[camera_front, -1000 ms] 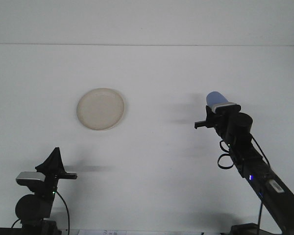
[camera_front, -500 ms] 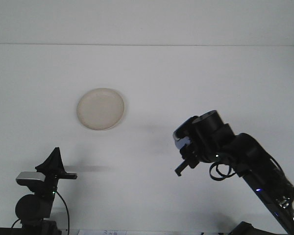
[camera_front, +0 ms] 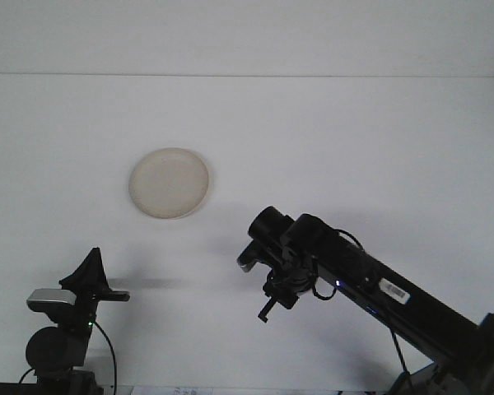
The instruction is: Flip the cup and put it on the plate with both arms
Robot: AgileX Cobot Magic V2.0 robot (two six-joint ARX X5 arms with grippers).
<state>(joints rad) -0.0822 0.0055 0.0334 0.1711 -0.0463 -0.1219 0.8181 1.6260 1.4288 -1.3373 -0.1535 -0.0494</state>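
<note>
The round cream plate (camera_front: 170, 183) lies flat on the white table, left of centre. My right gripper (camera_front: 273, 290) hangs low over the middle of the table, below and to the right of the plate, with its arm (camera_front: 387, 288) stretching in from the lower right. Its dark wrist blocks whatever sits between the jaws, and the blue cup does not show anywhere in this view. My left gripper (camera_front: 91, 273) rests at the lower left, well below the plate, holding nothing that I can see.
The white table (camera_front: 354, 140) runs back to a white wall. A silver camera block (camera_front: 49, 298) sits on the left wrist, with black cables trailing from both arms near the front edge.
The right arm has swung from the right side toward the table's centre and dropped lower. The blue cup, seen in its gripper a second ago, is now out of sight. The left arm is still.
</note>
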